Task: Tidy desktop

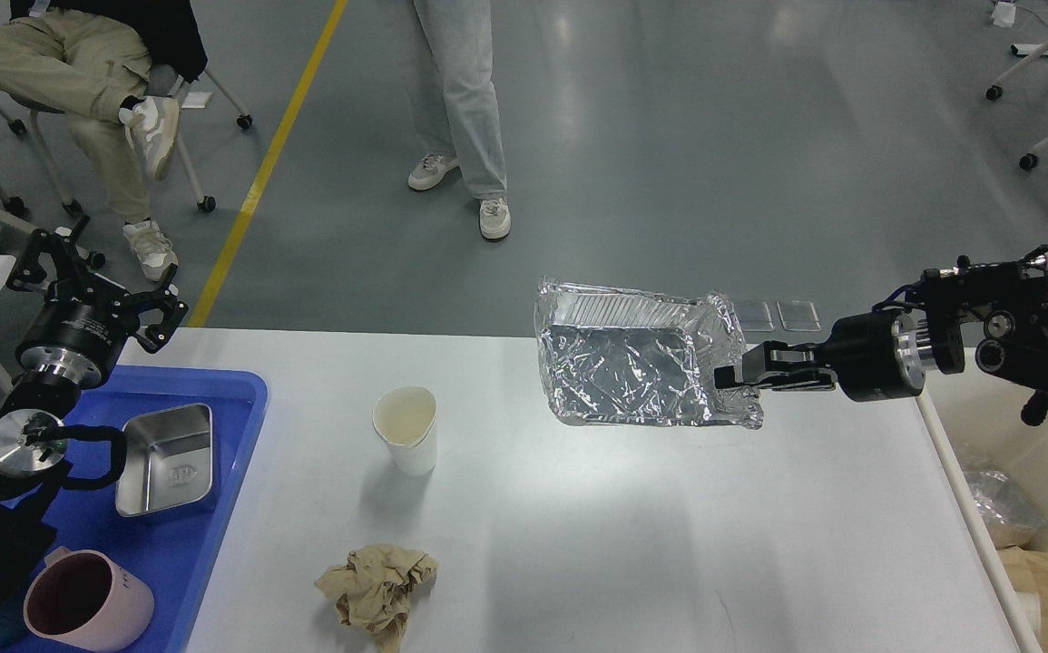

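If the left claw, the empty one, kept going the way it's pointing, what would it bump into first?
The left gripper points up and away, past the desktop's far left corner. Nothing on the table is ahead; probably the seated person's shoe, though depth is unclear.

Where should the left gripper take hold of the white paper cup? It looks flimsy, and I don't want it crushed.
Grip the paper cup low on its side wall, coming in level from the left, the tray side. It stands upright on the desktop with open space around it, and its rim already looks pinched oval, so the stiffer wall near the base probably resists squeezing better.
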Available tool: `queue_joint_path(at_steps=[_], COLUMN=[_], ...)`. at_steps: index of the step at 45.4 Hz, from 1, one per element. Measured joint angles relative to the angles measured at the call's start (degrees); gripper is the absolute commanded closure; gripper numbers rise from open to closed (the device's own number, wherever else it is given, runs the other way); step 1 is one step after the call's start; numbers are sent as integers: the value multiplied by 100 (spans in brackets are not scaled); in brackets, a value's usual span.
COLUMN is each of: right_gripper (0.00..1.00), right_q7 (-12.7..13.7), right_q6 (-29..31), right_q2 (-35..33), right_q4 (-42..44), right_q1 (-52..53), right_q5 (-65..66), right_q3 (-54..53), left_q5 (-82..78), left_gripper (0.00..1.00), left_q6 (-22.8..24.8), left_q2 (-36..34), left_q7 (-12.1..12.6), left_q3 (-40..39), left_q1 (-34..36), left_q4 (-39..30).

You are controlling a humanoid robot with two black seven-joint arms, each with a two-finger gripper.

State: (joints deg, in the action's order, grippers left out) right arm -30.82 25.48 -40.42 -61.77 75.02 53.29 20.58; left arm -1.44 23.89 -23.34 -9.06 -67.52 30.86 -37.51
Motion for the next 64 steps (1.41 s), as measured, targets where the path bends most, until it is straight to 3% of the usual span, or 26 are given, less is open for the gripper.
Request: queue_joint_path(at_steps=[10, 23, 38, 55, 64], right_gripper=[100, 100, 100, 100, 100], right_q7=[-2, -2, -2, -1, 4], right_q6=[-5, -9, -20, -58, -70], right_q2=[-31, -36, -13, 53, 68], right_q4=[-2, -33, -38, -30, -28], right_q1=[-46, -55, -98, -177, -210], right_q5=[-1, -3, 5, 6, 6], right_q3=[-2, -2, 12, 10, 7], left_q5=[-27, -1741, -3316, -4522, -5022], left_gripper=[0, 1, 1, 1, 1], left_q6=[399, 985, 1011, 1122, 1174], left_q2=[-24, -193, -786, -2481, -3373], left_q7=[-245, -272, -204, -314, -817], left_q3=[-3, 18, 495, 546, 397], left_q1=[-32, -254, -811, -1816, -2170], left_q4=[-24, -373, -1799, -3459, -4099])
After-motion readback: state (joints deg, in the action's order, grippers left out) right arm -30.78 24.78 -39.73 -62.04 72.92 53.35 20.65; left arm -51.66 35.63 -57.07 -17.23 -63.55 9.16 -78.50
